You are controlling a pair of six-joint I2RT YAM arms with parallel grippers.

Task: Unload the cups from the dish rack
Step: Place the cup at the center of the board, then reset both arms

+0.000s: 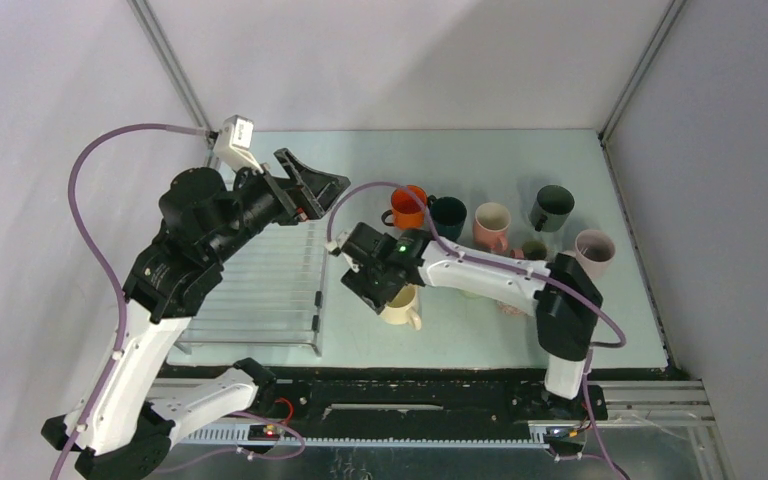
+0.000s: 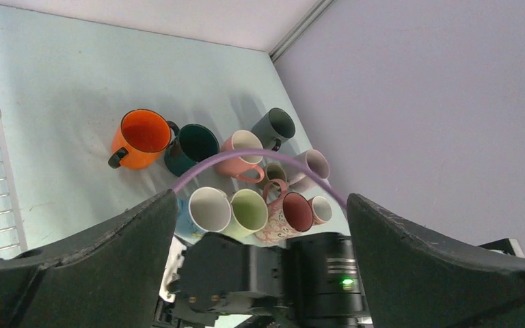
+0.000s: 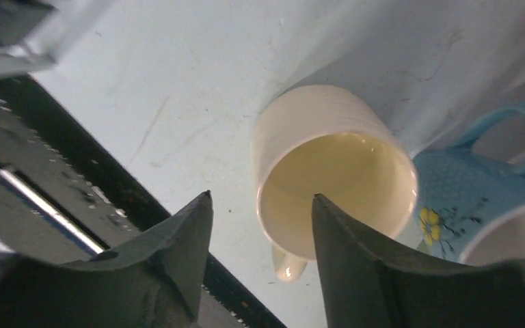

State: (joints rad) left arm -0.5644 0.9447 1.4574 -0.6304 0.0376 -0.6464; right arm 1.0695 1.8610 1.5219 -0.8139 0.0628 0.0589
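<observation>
Finds one flat dish rack [image 1: 260, 290] of thin silvery wire at the table's left, the left gripper [image 2: 261, 197] hanging high over its far right corner, jaws spread wide on nothing. Sees the right arm stretched leftward, right gripper [image 3: 262, 198] pointing down, fingers parted astride one wall of a smooth cream mug [image 3: 328, 130], unclamped. Counts at least ten glossy handled cups [image 2: 239, 154] clustered upright right of the rack.
</observation>
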